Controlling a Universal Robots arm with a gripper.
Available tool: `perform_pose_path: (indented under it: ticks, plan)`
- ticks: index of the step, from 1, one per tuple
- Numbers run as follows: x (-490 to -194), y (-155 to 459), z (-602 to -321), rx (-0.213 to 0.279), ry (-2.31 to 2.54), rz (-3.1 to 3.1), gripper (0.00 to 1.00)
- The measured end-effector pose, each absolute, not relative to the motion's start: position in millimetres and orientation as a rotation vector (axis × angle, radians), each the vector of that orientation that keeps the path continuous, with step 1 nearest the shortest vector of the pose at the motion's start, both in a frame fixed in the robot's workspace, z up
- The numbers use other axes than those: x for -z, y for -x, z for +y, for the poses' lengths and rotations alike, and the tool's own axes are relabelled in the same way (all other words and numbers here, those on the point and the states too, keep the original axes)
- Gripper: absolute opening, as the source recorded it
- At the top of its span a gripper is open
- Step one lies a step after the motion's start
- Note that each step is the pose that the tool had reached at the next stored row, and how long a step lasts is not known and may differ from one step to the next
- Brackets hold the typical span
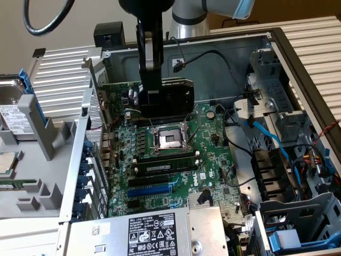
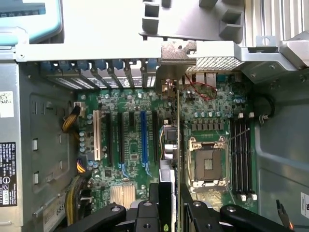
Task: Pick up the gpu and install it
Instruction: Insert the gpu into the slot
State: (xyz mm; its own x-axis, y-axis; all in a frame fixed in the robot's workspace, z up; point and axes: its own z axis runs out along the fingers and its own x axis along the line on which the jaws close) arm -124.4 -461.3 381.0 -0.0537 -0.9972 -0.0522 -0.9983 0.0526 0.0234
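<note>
The gpu is grasped by the gripper, whose fingers are clenched on the card from both sides. The card is held upright on its edge inside the open computer case, over the motherboard. In the exterior view its glossy black shroud is seen just behind the CPU socket, on the side away from the two memory sticks and the blue expansion slot. In the wrist view the gpu is seen edge-on, lined up between the blue expansion slot and the CPU socket, with its silver bracket by the case's rear wall. Whether the card's lower edge touches the board cannot be told. A power supply lies at the case's near end.
</note>
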Motion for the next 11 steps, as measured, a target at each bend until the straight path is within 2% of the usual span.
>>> perform_pose_path:
  ticks: [11]
  plan:
    - [-378.2,129.0,-461.3,-0.057,2.139,2.247,0.27]
